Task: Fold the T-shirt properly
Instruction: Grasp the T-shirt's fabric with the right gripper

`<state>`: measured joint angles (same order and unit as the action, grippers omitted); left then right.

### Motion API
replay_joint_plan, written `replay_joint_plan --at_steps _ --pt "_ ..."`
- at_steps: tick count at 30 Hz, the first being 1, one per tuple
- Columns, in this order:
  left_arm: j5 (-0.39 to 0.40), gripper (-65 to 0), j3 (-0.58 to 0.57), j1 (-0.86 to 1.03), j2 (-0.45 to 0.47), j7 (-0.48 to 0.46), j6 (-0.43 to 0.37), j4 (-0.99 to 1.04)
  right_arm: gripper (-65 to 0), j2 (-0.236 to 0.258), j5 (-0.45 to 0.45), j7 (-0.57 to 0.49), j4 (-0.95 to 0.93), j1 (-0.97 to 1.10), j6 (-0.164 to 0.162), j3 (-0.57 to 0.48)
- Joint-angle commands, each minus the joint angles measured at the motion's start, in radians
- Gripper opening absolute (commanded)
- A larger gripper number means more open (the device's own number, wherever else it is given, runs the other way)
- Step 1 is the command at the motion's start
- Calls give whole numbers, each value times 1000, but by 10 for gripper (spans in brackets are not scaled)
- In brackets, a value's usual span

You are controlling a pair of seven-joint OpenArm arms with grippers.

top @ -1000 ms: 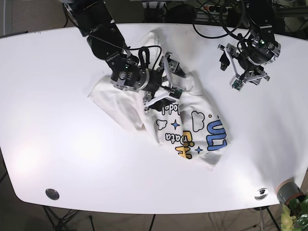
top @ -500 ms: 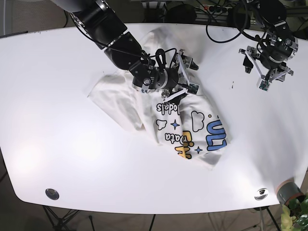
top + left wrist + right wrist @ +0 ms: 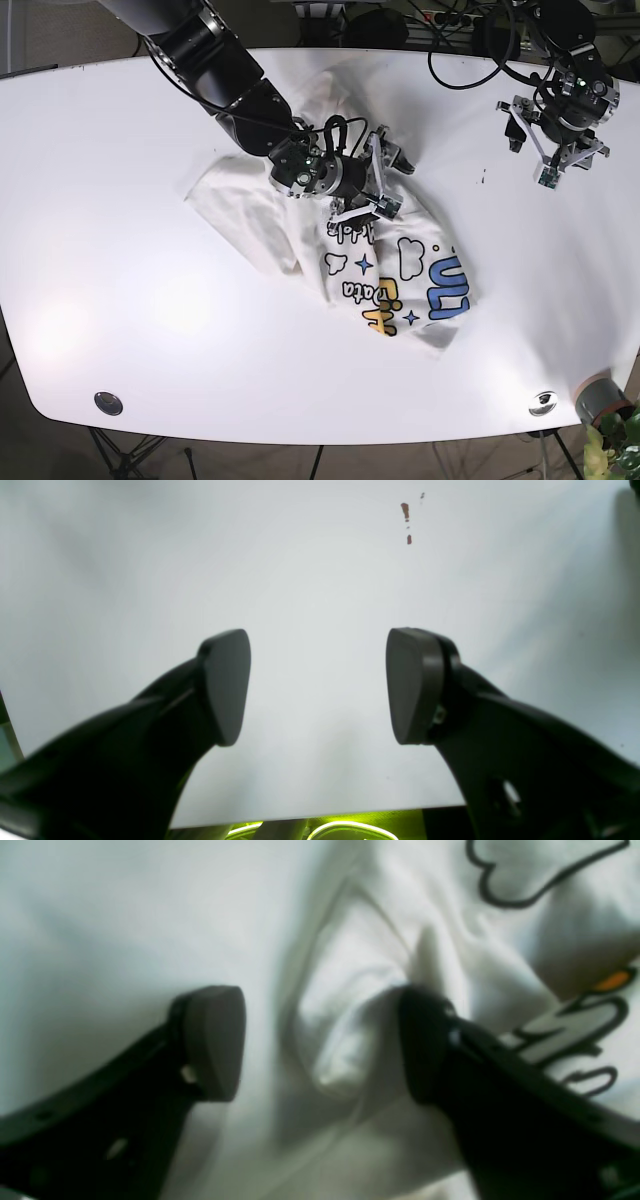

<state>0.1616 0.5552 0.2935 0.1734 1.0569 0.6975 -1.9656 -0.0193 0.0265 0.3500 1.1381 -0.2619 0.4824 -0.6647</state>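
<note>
The white T-shirt [image 3: 405, 275] lies crumpled at the table's middle, its blue and yellow print facing up at the lower right. My right gripper [image 3: 385, 182] is low over the shirt's upper middle. In the right wrist view it [image 3: 320, 1040] is open, its pads either side of a raised fold of white cloth [image 3: 345, 1005], with the print's outlines to the right. My left gripper [image 3: 528, 158] is at the far right, away from the shirt. In the left wrist view it [image 3: 320, 685] is open and empty over bare table.
The white table [image 3: 120, 250] shows a few small brown marks [image 3: 406, 511] ahead of my left gripper. Two round metal inserts [image 3: 108, 403] [image 3: 543, 402] sit near the front edge. A grey pot with a plant [image 3: 600, 400] stands off the front right corner.
My right gripper moved right across the shirt, then settled down over a fold; the cloth shifted slightly. My left arm swung right toward the table's far right edge, then held still.
</note>
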Motion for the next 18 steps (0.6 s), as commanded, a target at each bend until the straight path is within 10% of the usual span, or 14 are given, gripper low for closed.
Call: replay_joint_plan --at_steps 1,6,13,18 --pt "10 -254 3 -6 13 -14 1 -16 -342 -6 5 -36 -20 -21 -31 3" --pt "10 -254 6 -7 19 -14 1 -16 -639 -5 5 -47 -8 -30 -69 3" --pt "11 -254 7 -32 33 -14 1 -16 -628 52 13 148 291 -37 -78 26" --pt "13 -254 6 -67 15 -13 1 -27 -628 55 10 269 507 -72 -27 122"
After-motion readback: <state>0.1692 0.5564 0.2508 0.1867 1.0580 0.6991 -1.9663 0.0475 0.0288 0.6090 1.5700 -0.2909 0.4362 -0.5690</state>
